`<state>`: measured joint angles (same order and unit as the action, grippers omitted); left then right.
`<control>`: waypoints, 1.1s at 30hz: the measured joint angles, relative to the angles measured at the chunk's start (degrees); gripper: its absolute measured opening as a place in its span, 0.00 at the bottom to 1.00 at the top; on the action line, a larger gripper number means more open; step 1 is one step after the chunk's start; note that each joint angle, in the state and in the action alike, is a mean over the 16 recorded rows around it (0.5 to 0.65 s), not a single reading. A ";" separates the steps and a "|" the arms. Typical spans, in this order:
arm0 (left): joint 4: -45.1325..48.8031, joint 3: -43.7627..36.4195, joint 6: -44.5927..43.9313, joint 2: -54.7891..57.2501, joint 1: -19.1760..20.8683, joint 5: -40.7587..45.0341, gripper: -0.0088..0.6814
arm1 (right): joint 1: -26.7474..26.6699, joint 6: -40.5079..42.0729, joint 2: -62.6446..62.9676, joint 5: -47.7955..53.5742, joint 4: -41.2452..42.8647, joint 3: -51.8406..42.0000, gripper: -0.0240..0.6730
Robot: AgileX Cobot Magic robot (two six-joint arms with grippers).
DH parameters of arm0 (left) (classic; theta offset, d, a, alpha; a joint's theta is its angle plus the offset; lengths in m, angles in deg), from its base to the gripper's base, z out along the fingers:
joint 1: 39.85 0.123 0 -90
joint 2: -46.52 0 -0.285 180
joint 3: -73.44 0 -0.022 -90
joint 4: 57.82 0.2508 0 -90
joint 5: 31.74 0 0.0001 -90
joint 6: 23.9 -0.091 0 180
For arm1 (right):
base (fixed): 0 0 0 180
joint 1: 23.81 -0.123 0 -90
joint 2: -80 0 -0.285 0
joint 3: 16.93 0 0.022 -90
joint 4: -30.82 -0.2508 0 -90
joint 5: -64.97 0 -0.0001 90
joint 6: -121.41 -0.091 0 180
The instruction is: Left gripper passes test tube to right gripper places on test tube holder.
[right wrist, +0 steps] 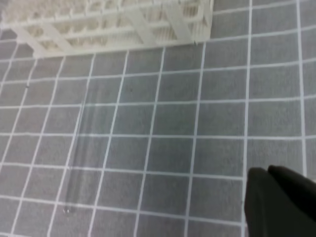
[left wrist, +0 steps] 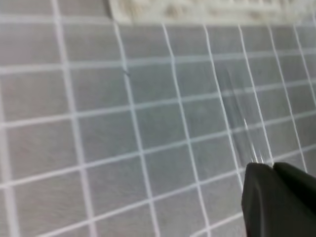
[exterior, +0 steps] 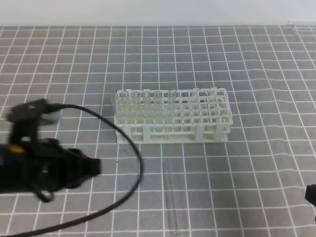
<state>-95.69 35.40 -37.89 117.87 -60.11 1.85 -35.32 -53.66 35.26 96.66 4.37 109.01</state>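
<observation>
The test tube point(exterior: 173, 197) lies flat on the grey grid mat in front of the white test tube holder point(exterior: 173, 129), held by nothing. My left gripper point(exterior: 98, 167) hovers at the left, shut and empty, a few squares from the tube. In the left wrist view its fingertips point(left wrist: 271, 169) sit just short of the near end of the tube point(left wrist: 242, 118). My right gripper point(right wrist: 267, 173) is shut and empty, with the tube point(right wrist: 79, 148) far to its left. Only a black bit of the right gripper point(exterior: 311, 193) shows at the right edge of the high view.
Several clear tubes point(exterior: 143, 101) stand upright in the holder's back-left holes. A black cable point(exterior: 129, 148) loops from the left arm across the mat toward the front edge. The holder point(right wrist: 108, 24) lies along the top of the right wrist view.
</observation>
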 joint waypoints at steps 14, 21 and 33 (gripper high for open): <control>11.38 15.97 19.19 22.23 -24.26 3.77 0.01 | 0.00 0.10 -1.10 1.82 0.54 0.08 0.02; 22.29 26.60 28.14 28.65 -32.12 10.60 0.03 | 0.00 0.10 -1.10 2.88 0.56 0.08 0.02; 28.14 34.12 28.20 36.22 -34.28 16.45 0.42 | 0.00 0.10 -1.10 3.67 0.56 0.08 0.02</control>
<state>-67.54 69.52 -9.69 154.10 -94.39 18.30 -35.32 -53.56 34.16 100.33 4.93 109.08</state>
